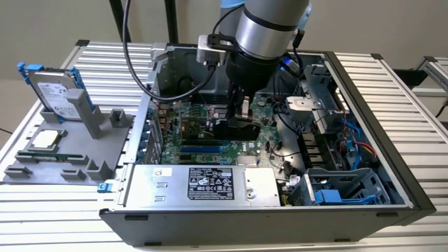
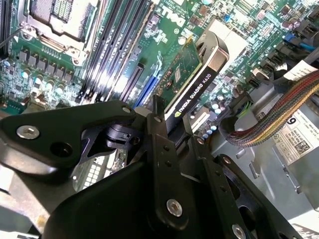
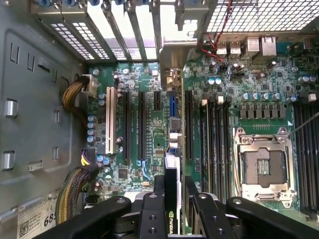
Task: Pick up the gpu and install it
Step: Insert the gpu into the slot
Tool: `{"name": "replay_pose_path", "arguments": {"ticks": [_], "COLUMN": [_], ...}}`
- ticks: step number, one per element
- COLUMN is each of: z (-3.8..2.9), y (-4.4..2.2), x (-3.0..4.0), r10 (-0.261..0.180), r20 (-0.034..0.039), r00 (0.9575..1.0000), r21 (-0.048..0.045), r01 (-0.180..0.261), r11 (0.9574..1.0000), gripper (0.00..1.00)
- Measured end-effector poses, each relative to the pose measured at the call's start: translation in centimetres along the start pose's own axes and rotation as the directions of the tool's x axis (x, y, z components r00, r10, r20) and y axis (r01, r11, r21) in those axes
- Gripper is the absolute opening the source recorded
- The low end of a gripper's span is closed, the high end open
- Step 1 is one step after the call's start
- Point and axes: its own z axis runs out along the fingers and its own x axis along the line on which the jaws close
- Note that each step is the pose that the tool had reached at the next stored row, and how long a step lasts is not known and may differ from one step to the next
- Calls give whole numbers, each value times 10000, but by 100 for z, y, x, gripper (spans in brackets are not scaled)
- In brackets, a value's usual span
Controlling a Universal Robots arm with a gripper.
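The jaws of the gripper (image 2: 167,130) were clamped on the gpu (image 2: 192,84), which hung edge-down inside the open computer case (image 1: 364,79), just above the motherboard (image 3: 149,134), its long axis running parallel to the expansion slots (image 3: 141,124).

gpu (image 2: 192,84): green circuit board showing a glossy black plastic cooler
gripper (image 2: 167,134): looking matt black metal
case (image 1: 392,173): showing dull grey sheet metal
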Motion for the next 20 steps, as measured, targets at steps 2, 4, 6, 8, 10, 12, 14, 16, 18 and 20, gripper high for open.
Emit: {"name": "replay_pose_path", "arguments": {"ticks": [2, 4, 6, 8, 10, 12, 14, 16, 18, 20], "z": [6, 13, 21, 28, 36, 43, 51, 57, 64, 73], "y": [3, 6, 9, 10, 12, 14, 16, 17, 18, 20], "x": [0, 0, 0, 0, 0, 0, -1, -1, -1, -1], "r10": [1, 1, 1, 0, 1, 1, 1, 0, 1, 1], "r20": [3, 1, 2, 1, 0, 1, 2, 0, 1, 3], "r00": [10000, 10000, 10000, 10000, 10000, 10000, 10000, 10000, 10000, 10000], "r21": [0, -1, 0, 0, -1, -1, 0, 0, 0, 0], "r01": [-1, -1, -1, 0, -1, -1, -1, 0, -1, -1], "r11": [10000, 10000, 10000, 10000, 10000, 10000, 10000, 10000, 10000, 10000], "gripper": [0, 0, 0, 0, 0, 0, 0, 0, 0, 0]}}
